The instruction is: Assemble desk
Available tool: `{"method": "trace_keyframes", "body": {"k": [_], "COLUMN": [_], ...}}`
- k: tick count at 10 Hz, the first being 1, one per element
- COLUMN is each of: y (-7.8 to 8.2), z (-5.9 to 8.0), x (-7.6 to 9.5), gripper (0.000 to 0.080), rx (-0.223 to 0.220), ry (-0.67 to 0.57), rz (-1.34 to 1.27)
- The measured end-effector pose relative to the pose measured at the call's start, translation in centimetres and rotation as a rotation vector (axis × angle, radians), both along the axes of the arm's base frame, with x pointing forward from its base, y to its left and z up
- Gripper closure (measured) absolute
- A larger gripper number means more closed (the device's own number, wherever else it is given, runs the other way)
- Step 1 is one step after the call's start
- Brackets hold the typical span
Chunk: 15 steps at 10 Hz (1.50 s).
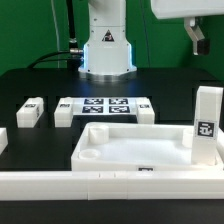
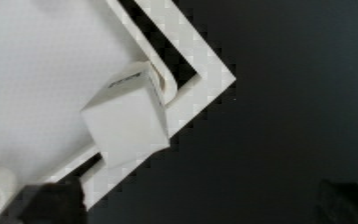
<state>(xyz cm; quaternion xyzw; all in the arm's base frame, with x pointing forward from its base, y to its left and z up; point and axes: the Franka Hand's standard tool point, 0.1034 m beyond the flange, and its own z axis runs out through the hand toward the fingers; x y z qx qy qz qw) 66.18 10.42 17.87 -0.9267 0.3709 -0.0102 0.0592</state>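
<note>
The white tray-like tabletop (image 1: 135, 150) lies near the front of the black table with its rim up. One white tagged leg (image 1: 207, 125) stands upright at its end on the exterior view's right. My gripper (image 1: 198, 42) hangs high above that end, open and empty. In the wrist view the upright leg (image 2: 131, 115) stands by the tabletop's rim (image 2: 194, 60), far below my gripper (image 2: 194, 205). Its dark fingertips (image 2: 43, 205) sit wide apart at the picture's edge.
Loose white legs lie at the back: two on the exterior view's left (image 1: 30, 113) (image 1: 64, 112), one on the right (image 1: 146, 110). The marker board (image 1: 105, 107) lies between them. A long white rail (image 1: 110, 183) runs along the front. The robot base (image 1: 107, 50) stands behind.
</note>
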Motion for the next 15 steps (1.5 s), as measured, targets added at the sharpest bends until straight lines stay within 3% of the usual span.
{"method": "trace_keyframes", "body": {"k": [3,6,11,13,15], "y": [-0.3,-1.0,-0.8,-1.4,-3.6], "z": [0.3,-2.0,-3.1,-7.3,-8.8], "x": [-0.8,-6.0,-6.7,-11.7,-14.6], "gripper": [0.015,0.015,0.015,0.015,0.015], "rx": [-0.001,-0.024,-0.064,-0.065,-0.082], "ry": [-0.015,-0.034,-0.064,0.014,0.037], "rz": [0.083,0.294,0.638,0.779,0.946]}}
